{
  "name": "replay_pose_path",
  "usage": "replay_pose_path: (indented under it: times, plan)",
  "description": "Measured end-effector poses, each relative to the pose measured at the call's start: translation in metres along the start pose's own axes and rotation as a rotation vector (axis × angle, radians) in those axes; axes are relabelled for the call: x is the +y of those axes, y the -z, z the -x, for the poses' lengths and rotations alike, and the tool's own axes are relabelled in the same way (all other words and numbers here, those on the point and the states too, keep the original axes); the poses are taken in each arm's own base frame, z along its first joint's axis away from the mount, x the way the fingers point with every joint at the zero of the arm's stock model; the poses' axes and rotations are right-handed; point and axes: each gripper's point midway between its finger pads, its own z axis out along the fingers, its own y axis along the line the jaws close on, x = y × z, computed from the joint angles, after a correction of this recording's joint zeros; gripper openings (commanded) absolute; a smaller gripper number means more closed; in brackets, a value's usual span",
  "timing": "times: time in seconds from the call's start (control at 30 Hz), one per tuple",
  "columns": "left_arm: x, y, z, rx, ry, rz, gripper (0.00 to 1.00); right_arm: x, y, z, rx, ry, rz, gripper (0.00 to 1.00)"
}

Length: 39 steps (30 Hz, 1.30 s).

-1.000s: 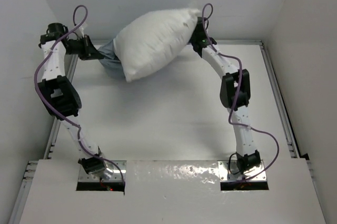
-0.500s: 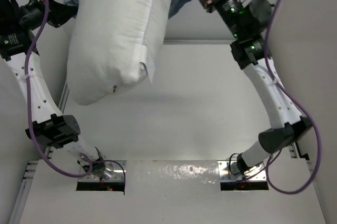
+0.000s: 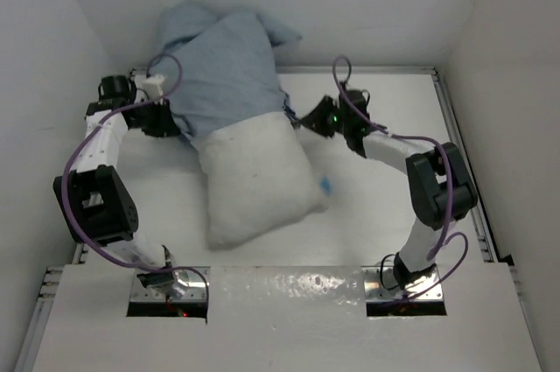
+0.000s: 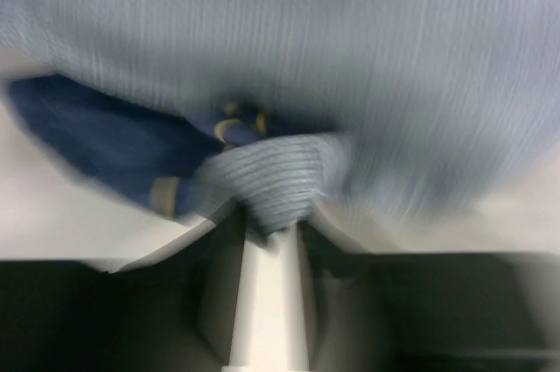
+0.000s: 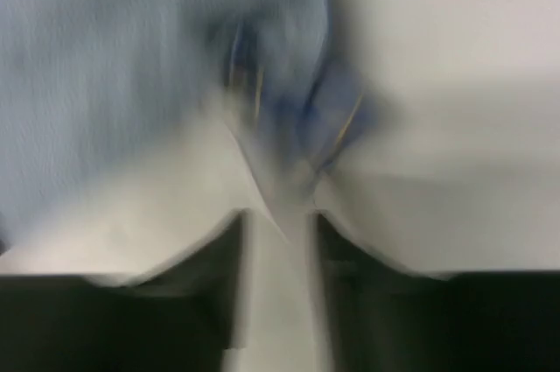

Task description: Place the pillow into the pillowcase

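The white pillow [image 3: 254, 184] lies on the table, its far half inside the grey-blue pillowcase [image 3: 219, 61], which bunches up against the back wall. My left gripper [image 3: 178, 127] is at the case's left edge. In the blurred left wrist view it [image 4: 271, 214] is shut on a bunched fold of the pillowcase [image 4: 350, 57]. My right gripper [image 3: 300, 118] is at the case's right edge. The right wrist view is also blurred. There the pillowcase [image 5: 114, 83] tapers with its navy hem down between the fingertips of that gripper [image 5: 293, 201], which is opening.
White walls close in the table at the back and both sides. Metal rails run along the left [image 3: 94, 214] and right [image 3: 464, 153] table edges. A small blue scrap [image 3: 325, 186] shows by the pillow's right side.
Both arms have dropped from high up towards the table. The pillow, hanging half a second ago, now lies flat with the pillowcase pulled over its far half.
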Motion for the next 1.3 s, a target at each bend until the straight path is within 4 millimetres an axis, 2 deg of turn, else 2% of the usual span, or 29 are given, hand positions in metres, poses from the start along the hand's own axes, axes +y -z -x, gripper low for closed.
replay_pose_path:
  times: [0.03,0.07,0.1,0.13,0.17,0.2,0.23,0.27,0.3,0.33,0.37,0.43,0.47,0.5,0.53,0.6,0.63,0.67,0.73,0.83,0.93,0.97,1.03,1.07,1.17,1.2,1.23,1.27,1.3]
  plan:
    - [0.002,-0.004,-0.025,0.068,-0.002,0.004,0.45,-0.045,0.006,-0.029,0.054,-0.011,-0.107,0.58]
    - [0.001,-0.004,-0.046,0.13,-0.003,-0.001,0.53,-0.08,0.016,-0.05,0.098,-0.02,-0.195,0.69]
    - [-0.001,-0.001,-0.058,0.177,-0.012,-0.007,0.66,-0.107,0.027,-0.065,0.137,-0.017,-0.271,0.72]
    - [-0.001,0.001,-0.06,0.187,-0.043,-0.011,0.69,-0.122,0.033,-0.071,0.153,-0.003,-0.316,0.74]
    - [-0.002,0.005,-0.058,0.19,-0.068,-0.013,0.72,-0.131,0.038,-0.067,0.152,0.019,-0.345,0.76]
    - [-0.003,0.01,-0.052,0.182,-0.095,-0.012,0.73,-0.131,0.041,-0.059,0.142,0.052,-0.351,0.75]
    - [-0.005,0.015,-0.041,0.163,-0.132,-0.006,0.72,-0.124,0.044,-0.048,0.127,0.091,-0.341,0.71]
    - [-0.006,0.021,-0.027,0.135,-0.17,0.009,0.69,-0.113,0.047,-0.038,0.11,0.129,-0.32,0.62]
    - [-0.009,0.027,-0.009,0.099,-0.218,0.027,0.56,-0.099,0.049,-0.026,0.09,0.178,-0.291,0.26]
    - [-0.013,0.033,0.011,0.054,-0.272,0.047,0.5,-0.081,0.051,-0.013,0.059,0.222,-0.252,0.11]
    - [-0.02,0.036,0.028,0.017,-0.327,0.063,0.47,-0.063,0.054,-0.003,0.03,0.264,-0.215,0.06]
    - [-0.048,0.034,0.059,-0.051,-0.453,0.075,0.52,-0.034,0.062,0.009,-0.013,0.34,-0.151,0.31]
    - [-0.067,0.029,0.069,-0.071,-0.51,0.062,0.57,-0.024,0.064,0.01,-0.022,0.369,-0.125,0.5]
    - [-0.085,0.022,0.075,-0.083,-0.556,0.042,0.65,-0.016,0.065,0.01,-0.026,0.387,-0.102,0.62]
    - [-0.108,0.007,0.077,-0.074,-0.608,0.016,0.66,-0.011,0.064,0.008,-0.023,0.411,-0.079,0.74]
    - [-0.133,-0.023,0.077,-0.041,-0.668,-0.005,0.67,-0.007,0.056,-0.005,0.022,0.438,-0.037,0.82]
    - [-0.142,-0.042,0.074,-0.017,-0.683,-0.016,0.67,-0.007,0.05,-0.013,0.053,0.445,-0.024,0.92]
    - [-0.144,-0.06,0.07,0.012,-0.687,-0.01,0.67,-0.008,0.043,-0.024,0.088,0.446,-0.01,0.99]
    - [-0.131,-0.096,0.06,0.081,-0.663,0.038,0.65,-0.01,0.028,-0.04,0.138,0.451,0.014,0.99]
    - [-0.095,-0.132,0.047,0.151,-0.606,0.154,0.63,-0.008,0.006,-0.063,0.176,0.436,0.073,0.99]
    - [-0.083,-0.137,0.05,0.15,-0.581,0.217,0.47,-0.004,-0.009,-0.075,0.183,0.399,0.133,0.99]
    - [-0.082,-0.135,0.056,0.136,-0.577,0.232,0.3,-0.003,-0.014,-0.077,0.184,0.383,0.151,0.99]
    - [-0.082,-0.134,0.068,0.102,-0.575,0.253,0.12,-0.003,-0.019,-0.081,0.19,0.356,0.173,0.99]
    - [-0.082,-0.133,0.072,0.092,-0.575,0.261,0.0,-0.003,-0.022,-0.082,0.193,0.343,0.181,0.99]
    - [-0.079,-0.132,0.074,0.087,-0.565,0.279,0.0,0.002,-0.032,-0.087,0.216,0.313,0.211,0.99]
    - [-0.079,-0.131,0.074,0.087,-0.565,0.281,0.0,0.004,-0.037,-0.088,0.222,0.306,0.223,0.95]
    - [-0.078,-0.131,0.075,0.085,-0.566,0.285,0.0,0.007,-0.041,-0.091,0.237,0.294,0.238,0.81]
    - [-0.078,-0.13,0.075,0.084,-0.566,0.29,0.0,0.01,-0.047,-0.093,0.25,0.285,0.258,0.62]
    - [-0.078,-0.129,0.076,0.082,-0.567,0.293,0.0,0.013,-0.051,-0.095,0.264,0.269,0.276,0.16]
